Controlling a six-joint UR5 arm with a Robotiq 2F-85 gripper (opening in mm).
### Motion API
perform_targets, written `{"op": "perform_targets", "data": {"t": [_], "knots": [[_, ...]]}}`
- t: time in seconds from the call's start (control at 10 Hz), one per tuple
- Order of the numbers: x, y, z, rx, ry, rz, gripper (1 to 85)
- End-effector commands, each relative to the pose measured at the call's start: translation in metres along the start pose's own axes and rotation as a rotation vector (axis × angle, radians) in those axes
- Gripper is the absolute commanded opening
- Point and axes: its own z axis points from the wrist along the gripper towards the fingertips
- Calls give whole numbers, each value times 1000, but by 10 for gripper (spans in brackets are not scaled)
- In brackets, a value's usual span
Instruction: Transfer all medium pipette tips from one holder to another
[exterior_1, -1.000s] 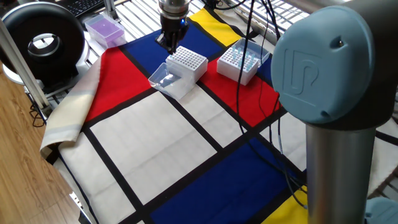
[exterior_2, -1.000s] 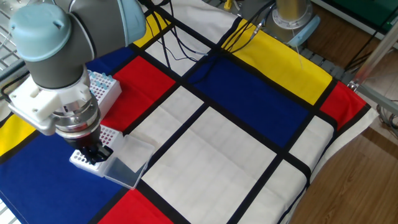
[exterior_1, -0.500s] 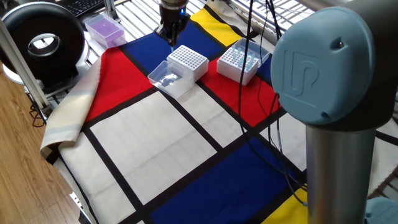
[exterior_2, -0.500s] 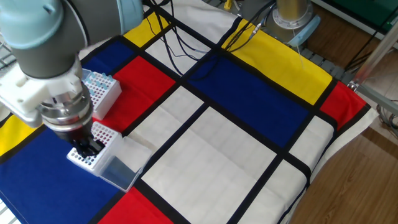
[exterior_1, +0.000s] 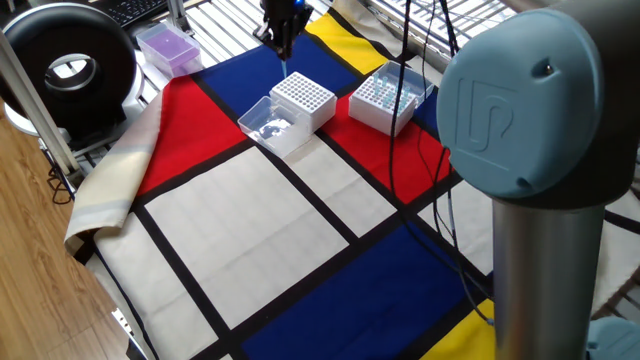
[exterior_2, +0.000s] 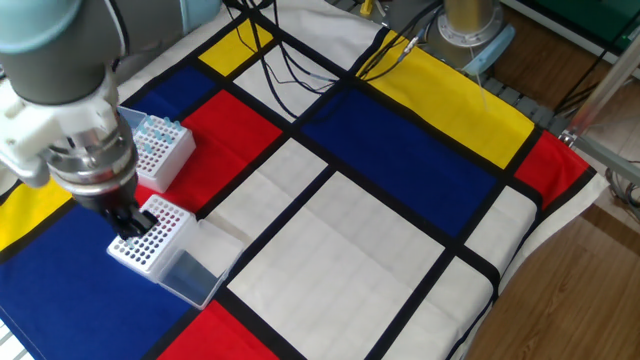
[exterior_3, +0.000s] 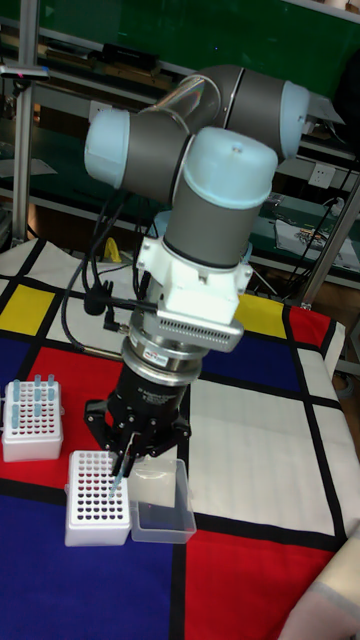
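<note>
The gripper (exterior_3: 122, 462) hangs above the near-empty holder (exterior_3: 95, 497), clenched on one pipette tip (exterior_3: 119, 480), held vertical to suit the holes. Remaining medium pipette tips (exterior_3: 36, 396) stand in the second holder (exterior_3: 30, 422) at ten o'clock.

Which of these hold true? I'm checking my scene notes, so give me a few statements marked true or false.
1. The hand hangs above the white box whose clear lid lies open beside it. True.
2. The other white box holds nothing. False: several medium pipette tips stand in it.
3. The hand pinches one slender tip, pointing down. True.
4. The purple box sits on the red square. False: it lies beyond the cloth's edge.
5. The two white boxes stand apart. True.
</note>
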Motion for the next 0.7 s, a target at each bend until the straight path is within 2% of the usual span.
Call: {"op": "perform_targets", "data": {"t": [0.0,0.1,0.2,0.4,0.6], "knots": [[12,-23,-16,18,19,-12,17],[19,-34,-18,35,24,-14,17],[28,-45,-17,32,23,-20,17],[40,-57,-15,8,15,-29,17],[60,-71,-12,-1,30,-14,17]]}}
